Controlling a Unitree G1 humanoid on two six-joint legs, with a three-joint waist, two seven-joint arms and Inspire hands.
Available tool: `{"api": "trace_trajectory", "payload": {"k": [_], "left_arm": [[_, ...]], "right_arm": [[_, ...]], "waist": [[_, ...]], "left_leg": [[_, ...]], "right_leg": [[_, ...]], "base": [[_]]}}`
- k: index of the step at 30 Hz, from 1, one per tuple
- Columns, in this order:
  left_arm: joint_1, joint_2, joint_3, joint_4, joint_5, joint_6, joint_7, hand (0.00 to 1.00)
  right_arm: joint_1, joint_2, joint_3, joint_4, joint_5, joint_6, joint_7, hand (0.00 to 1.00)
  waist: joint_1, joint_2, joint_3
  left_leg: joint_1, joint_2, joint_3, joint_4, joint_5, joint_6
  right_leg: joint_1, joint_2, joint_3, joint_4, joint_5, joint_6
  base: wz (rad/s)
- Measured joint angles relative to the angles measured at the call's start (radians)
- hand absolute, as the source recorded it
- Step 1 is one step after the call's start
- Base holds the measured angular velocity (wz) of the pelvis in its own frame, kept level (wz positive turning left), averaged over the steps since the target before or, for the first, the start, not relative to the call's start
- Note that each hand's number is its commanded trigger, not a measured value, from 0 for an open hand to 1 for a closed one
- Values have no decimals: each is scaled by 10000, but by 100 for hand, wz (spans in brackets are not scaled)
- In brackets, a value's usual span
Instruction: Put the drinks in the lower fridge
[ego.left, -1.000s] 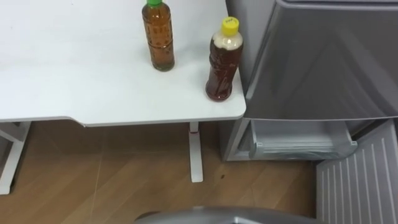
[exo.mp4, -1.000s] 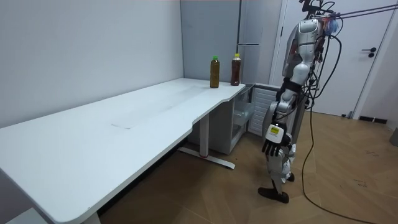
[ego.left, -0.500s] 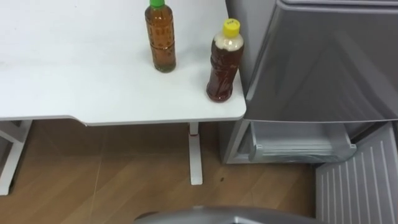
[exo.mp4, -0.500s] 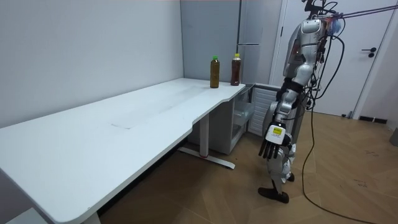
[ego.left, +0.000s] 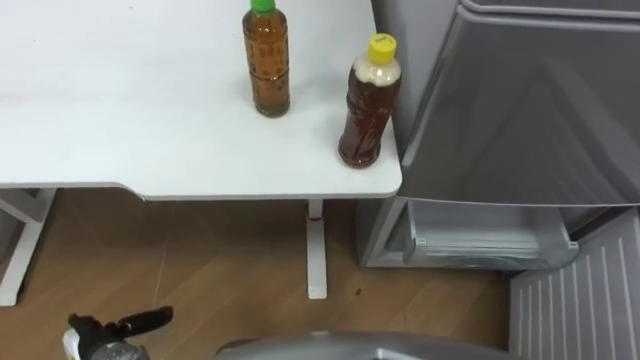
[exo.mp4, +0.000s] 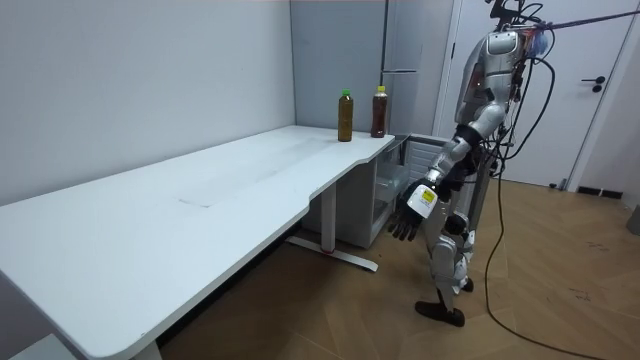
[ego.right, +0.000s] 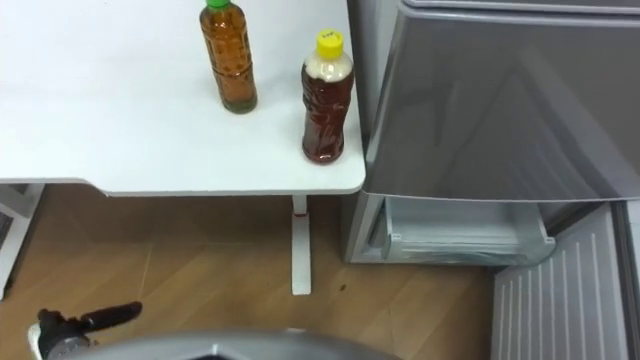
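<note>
drinks (ego.left: 368, 105) stay on the table (ego.left: 120, 130); left hand (exo.mp4: 408, 214), fingers relaxed, has swung forward

No writing can be read anywhere; whatever print the green-capped bottle (ego.left: 268, 60) and the yellow-capped bottle (ego.left: 368, 100) carry is too small to make out; both stand on the counter (ego.left: 120, 120), well above and to the right of the fingers (ego.left: 148, 319) of the left hand (ego.left: 105, 335).
</note>
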Motion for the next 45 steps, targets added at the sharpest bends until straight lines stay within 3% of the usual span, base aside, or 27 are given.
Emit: {"api": "trace_trajectory", "payload": {"k": [3,7,9,13,17,19,25,27,32,34,36,38,39,40,42,45], "left_arm": [[-32,-7,-237,-450,-12,-345,119,0],[-26,-37,-407,-1152,-6,-501,161,0],[-14,-130,-553,-2263,-3,-513,450,0],[-61,-101,-904,-3409,129,-1020,766,0],[-96,-106,-1292,-3776,222,-1048,767,0],[-80,-108,-1518,-4333,264,-930,809,0],[8,-101,-1716,-5573,1044,-224,1559,0],[12,-68,-1836,-5788,1339,58,1861,0],[15,223,-2209,-5996,2059,193,2014,0],[128,236,-2292,-6337,2405,266,2003,0],[319,282,-2368,-7447,2617,230,2006,0],[233,372,-2359,-8989,2624,-317,2034,0],[-3,532,-2400,-9774,2653,-905,2007,0],[-269,639,-2444,-10369,2856,-1342,1988,0],[-572,688,-2652,-11011,3171,-1710,1966,0],[-661,666,-3070,-11409,3497,-1955,1720,0]], "right_arm": [[1,-14,-42,203,-95,10,0,0],[82,-9,-19,211,-96,25,105,0],[78,-10,-36,236,-100,15,142,0],[20,-3,-35,205,-254,-9,105,0],[13,15,64,256,-274,-20,101,0],[-58,72,71,365,-268,-12,41,0],[-328,229,73,649,-266,-35,-97,0],[-425,228,58,874,-313,-116,-227,0],[-387,224,95,919,-306,-318,-237,0],[-363,225,242,978,-295,-322,-237,0],[-353,241,458,1250,-297,-338,-243,0],[-391,242,462,1440,-298,-348,-258,0],[-389,222,464,1530,-298,-370,-312,0],[-412,177,461,1602,-299,-468,-311,0],[-417,140,460,1605,-274,-596,-316,0],[-417,219,459,1634,-208,-701,-304,0]], "waist": [[-35,18,1],[-31,11,4],[-56,-11,4],[-70,11,-1],[-81,-46,-1],[-91,-63,-28],[-179,-384,95],[-369,-332,115],[-384,17,249],[-354,109,222],[-354,134,204],[-385,124,139],[-437,147,80],[-537,104,76],[-677,194,10],[-848,245,13]], "left_leg": [[1,1,-23,35,4,-3],[-6,1,-43,50,17,-14],[-74,-2,-109,102,16,-12],[-53,-6,-99,62,26,-14],[-48,-3,-147,31,33,-16],[-95,-3,-184,46,33,-17],[-452,-30,-526,360,34,-19],[-519,-52,-590,421,33,-18],[-721,-46,-587,387,37,-21],[-802,-50,-596,392,63,-25],[-906,-80,-698,395,155,-32],[-892,-79,-707,365,184,-39],[-820,-89,-695,326,189,-37],[-701,-104,-659,224,194,-27],[-533,-142,-623,137,192,-21],[-354,-158,-565,-6,231,-5]], "right_leg": [[38,2,-69,6,1,-2],[36,5,-68,16,2,-4],[-5,4,-67,18,5,-9],[-18,5,-34,11,5,-9],[-19,18,-35,-5,4,-8],[-38,25,-69,-18,4,-8],[-174,32,-334,-15,29,-40],[-198,31,-316,-16,31,-42],[-383,36,-324,-25,43,-61],[-477,33,-325,-20,43,-61],[-559,19,-348,-19,51,-74],[-548,19,-351,-16,52,-76],[-477,14,-349,-17,52,-76],[-373,1,-331,-27,50,-74],[-232,-28,-301,-71,34,-48],[-111,-23,-219,-184,23,-46]], "base": [[4],[0],[0],[0],[0],[5],[16],[13],[-1],[0],[11],[5],[-7],[-7],[-7],[-7]]}}
